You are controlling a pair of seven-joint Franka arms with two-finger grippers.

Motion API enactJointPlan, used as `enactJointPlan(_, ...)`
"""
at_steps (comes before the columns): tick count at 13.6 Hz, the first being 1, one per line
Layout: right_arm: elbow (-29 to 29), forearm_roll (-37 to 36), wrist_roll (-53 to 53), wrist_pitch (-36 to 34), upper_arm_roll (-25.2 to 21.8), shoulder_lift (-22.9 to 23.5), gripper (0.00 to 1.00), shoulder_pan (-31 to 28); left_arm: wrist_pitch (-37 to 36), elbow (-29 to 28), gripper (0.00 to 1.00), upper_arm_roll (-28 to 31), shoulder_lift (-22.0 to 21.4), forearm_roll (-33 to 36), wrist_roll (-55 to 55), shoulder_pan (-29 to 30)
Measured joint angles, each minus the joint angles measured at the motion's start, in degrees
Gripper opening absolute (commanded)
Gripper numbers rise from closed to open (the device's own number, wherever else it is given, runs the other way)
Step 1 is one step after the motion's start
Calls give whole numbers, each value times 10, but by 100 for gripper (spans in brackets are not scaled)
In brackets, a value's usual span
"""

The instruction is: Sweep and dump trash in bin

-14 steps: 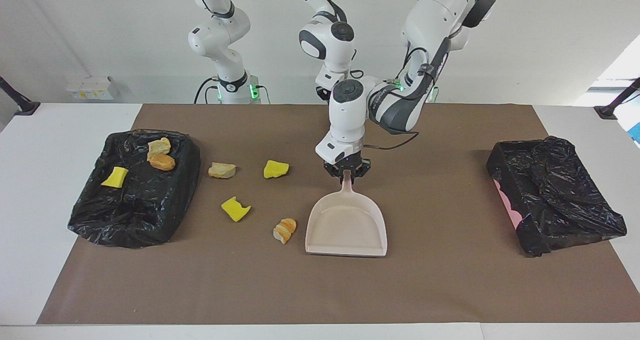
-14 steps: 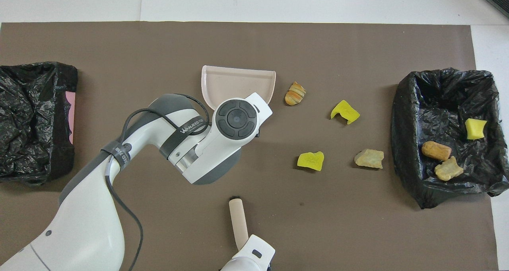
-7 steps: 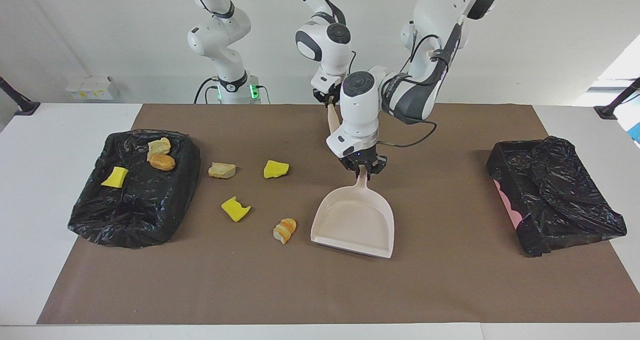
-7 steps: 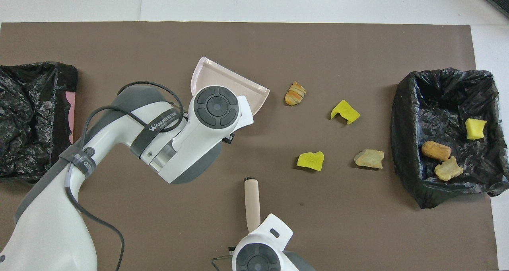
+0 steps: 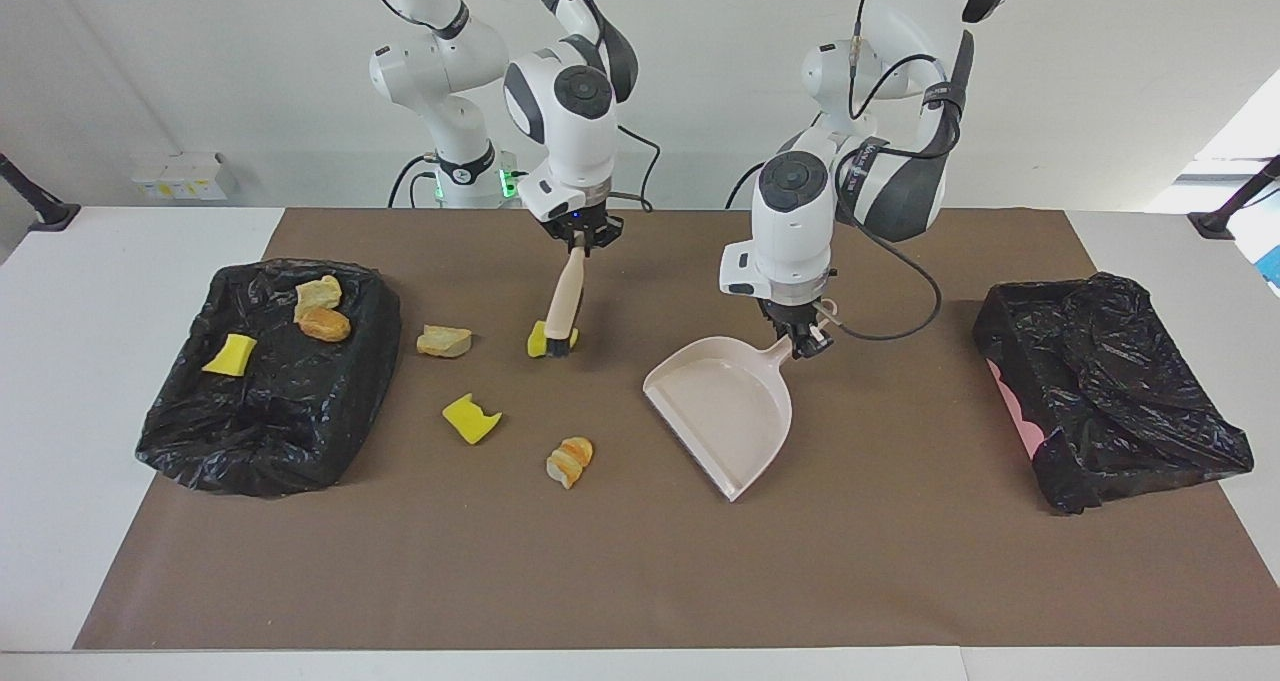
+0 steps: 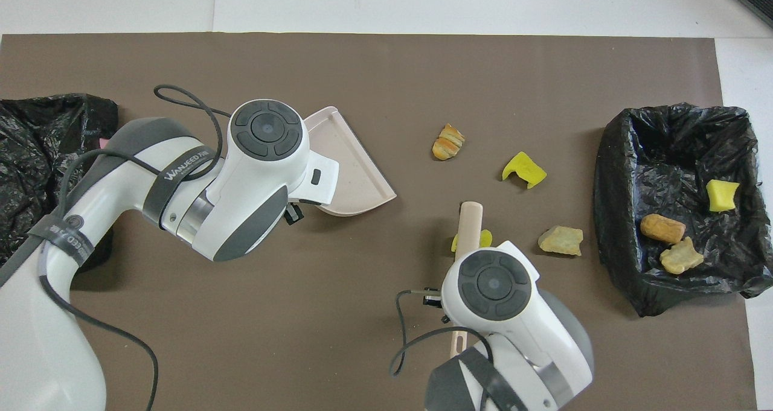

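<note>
A white table [image 5: 120, 281] against a pale wall is covered by a brown mat [image 5: 600, 561]. Toward the right arm's end a black-lined bin [image 5: 270, 381] holds three scraps: a yellow one [image 5: 229, 354] and two tan-orange ones [image 5: 320, 309]. Four more scraps are found on the mat beside the bin: a tan chunk [image 5: 444, 341], a yellow bit [image 5: 471, 418], a striped bread-like piece [image 5: 570, 461], and a yellow sponge bit [image 5: 538, 341].

The brush [image 5: 565, 306] is clamped by its handle in the right gripper [image 5: 580, 241]; its black bristles are in the air above the last-named yellow bit, partly hiding it.

The dustpan [image 5: 725, 416] is gripped at its handle by the left gripper [image 5: 800, 341] and tilted, its mouth turned toward the scraps. The striped piece lies nearest to it, just apart.

A second black-bagged bin [image 5: 1105, 386] is seen at the left arm's end.
</note>
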Motion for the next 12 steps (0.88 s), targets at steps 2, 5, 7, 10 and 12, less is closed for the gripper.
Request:
enactJointPlan(2, 3, -13, -1, -11, 0, 8, 0, -46, 3, -19, 0, 2, -8, 0, 57, 1)
enactJointPlan(5, 2, -30, -44, -38, -1, 20, 0, -112, 30, -54, 0, 2, -32, 0, 105, 1)
enactJointPlan(7, 0, -43, -53, -80, -1, 20, 0, -144, 88, -109, 0, 0, -61, 0, 134, 1)
enactJointPlan(10, -20, -49, -56, -108, -1, -3, 0, -155, 125, -158, 0, -1, -91, 0, 156, 0)
enactJointPlan(12, -53, -50, -60, -110, 0, -33, 0, -165, 127, -164, 0, -1, -96, -1, 170, 0)
